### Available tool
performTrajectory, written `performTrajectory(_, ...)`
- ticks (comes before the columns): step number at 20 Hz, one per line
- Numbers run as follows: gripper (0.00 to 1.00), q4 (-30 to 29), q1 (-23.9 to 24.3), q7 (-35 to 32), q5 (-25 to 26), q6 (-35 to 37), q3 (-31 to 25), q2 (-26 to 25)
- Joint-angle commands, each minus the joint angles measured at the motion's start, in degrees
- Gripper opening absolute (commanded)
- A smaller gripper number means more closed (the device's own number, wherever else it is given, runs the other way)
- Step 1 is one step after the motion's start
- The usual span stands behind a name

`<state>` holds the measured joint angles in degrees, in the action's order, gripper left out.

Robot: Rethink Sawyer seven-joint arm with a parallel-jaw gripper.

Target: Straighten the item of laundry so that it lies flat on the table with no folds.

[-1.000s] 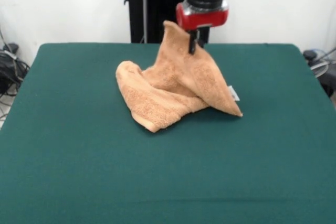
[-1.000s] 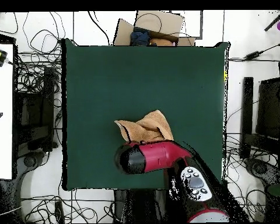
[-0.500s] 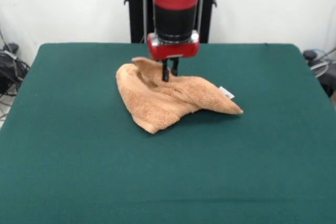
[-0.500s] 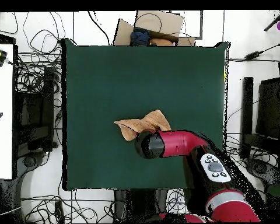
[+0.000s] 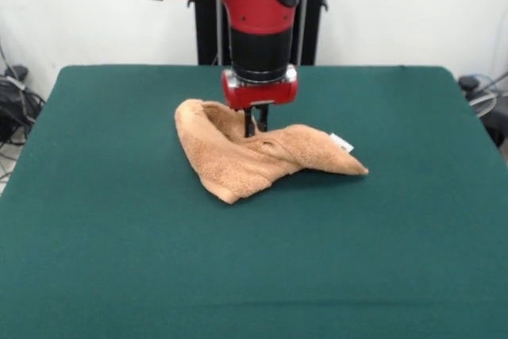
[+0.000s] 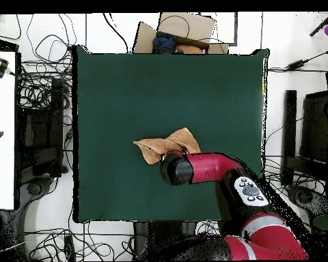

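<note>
Towel [image 5: 252, 156] is sitting near the middle of the table [image 5: 119, 220], bunched into a lumpy ridge with one corner pointing out toward 3 o'clock in the front view, where a little white tag [image 5: 341, 142] is sticking up. Gripper [image 5: 253, 128] is hanging right at the crumpled top of the heap, tips dipping into the folds, probably because it's been lowering that raised bit toward the table. Honestly I'm not managing to tell whether the jaws are clamped or loose (the cloth is hiding the tips). Overhead, the arm's red wrist [image 6: 194, 168] is covering the 5 o'clock side of the towel. Plenty of folds, so it's looking nowhere near flat yet.
</note>
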<state>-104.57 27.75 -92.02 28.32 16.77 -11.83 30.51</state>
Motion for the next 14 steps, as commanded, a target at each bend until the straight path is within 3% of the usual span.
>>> performTrajectory(1, 0.0, 6.1, 1.3, 1.5, 2.7, 1.2, -4.6, -4.7)
performTrajectory(5, 0.0, 0.5, -0.4, -2.5, 1.6, 1.6, -1.9, -0.2)
performTrajectory(10, 0.0, -17.4, -4.4, -11.5, -2.6, 1.0, 2.4, 15.0)
performTrajectory(14, 0.0, -20.3, -6.4, -12.9, -3.9, 0.6, 4.3, 18.5)
